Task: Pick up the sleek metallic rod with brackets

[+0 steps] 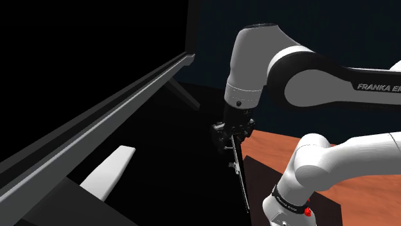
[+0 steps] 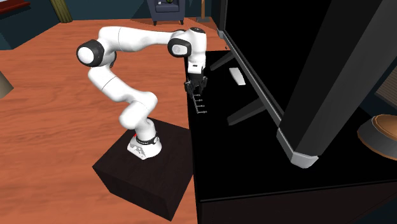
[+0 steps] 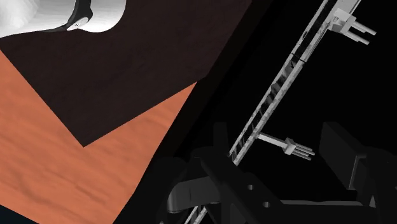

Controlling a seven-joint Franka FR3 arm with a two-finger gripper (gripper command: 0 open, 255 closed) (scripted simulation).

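The rod (image 3: pixel 280 86) is a thin grey metallic bar with small pronged brackets (image 3: pixel 294 147) sticking out sideways. It lies along the edge of the black table top (image 2: pixel 254 159). In the shoulder view the rod (image 1: pixel 240 173) runs from under the gripper (image 1: pixel 232 136) toward the stand. In the second exterior view the gripper (image 2: pixel 196 87) is low over the rod's (image 2: pixel 200 105) far end. In the wrist view the gripper (image 3: pixel 283 159) is open. The rod passes between the two fingers, close to one finger (image 3: pixel 221 145) and well apart from the other finger (image 3: pixel 343 158).
A large black screen (image 2: pixel 305 70) on angled legs (image 2: pixel 245 111) fills the table behind the rod. A white flat object (image 2: pixel 236 76) lies near its base. The dark stand box (image 2: pixel 149 175) sits on an orange wood floor (image 2: pixel 44 127) beside the table.
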